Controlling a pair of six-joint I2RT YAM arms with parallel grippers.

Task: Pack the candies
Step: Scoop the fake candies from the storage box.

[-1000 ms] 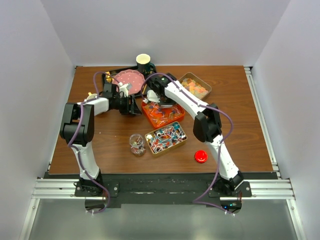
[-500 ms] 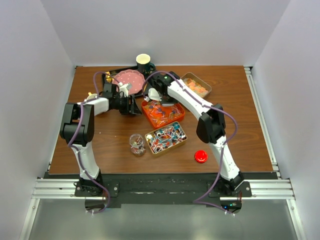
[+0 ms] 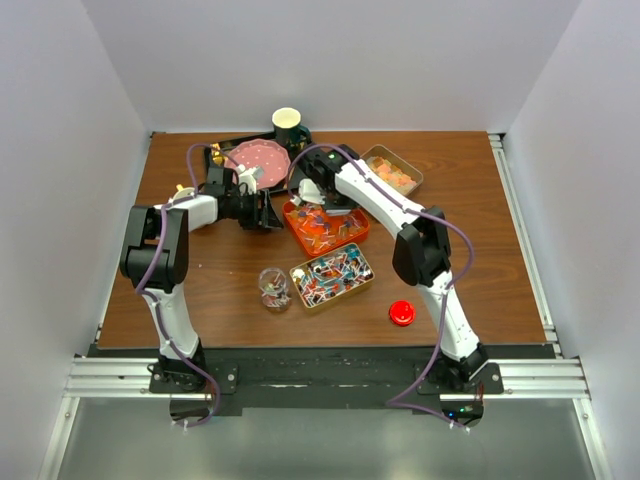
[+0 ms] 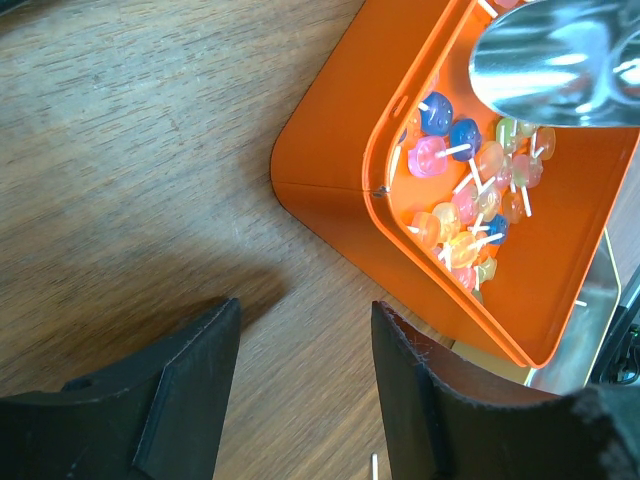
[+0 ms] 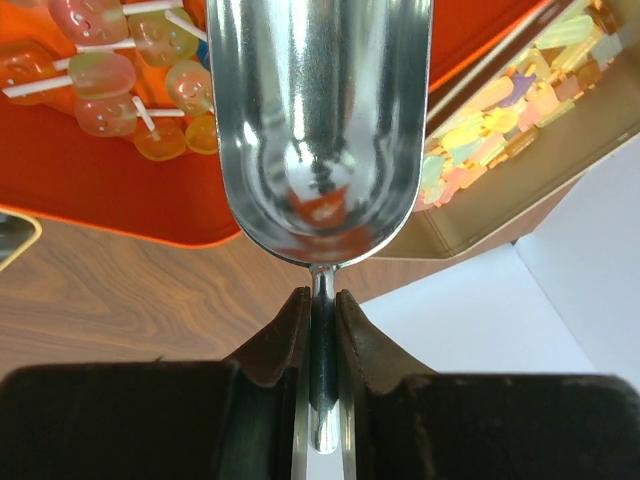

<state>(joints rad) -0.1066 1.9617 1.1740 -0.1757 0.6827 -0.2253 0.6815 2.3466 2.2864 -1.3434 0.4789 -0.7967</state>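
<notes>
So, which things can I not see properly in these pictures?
1. Top view: the contents of the jar are too small to tell.
2. Left wrist view: the scoop is cut off by the top edge, so its handle does not show.
3. Right wrist view: the scoop covers the middle of the orange tray and hides part of the candies in it.

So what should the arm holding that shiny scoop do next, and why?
Probably lower the scoop into the lollipops and push forward. The right gripper clamps its handle, the bowl looks empty, and it hangs over the sweets in the orange tray.
</notes>
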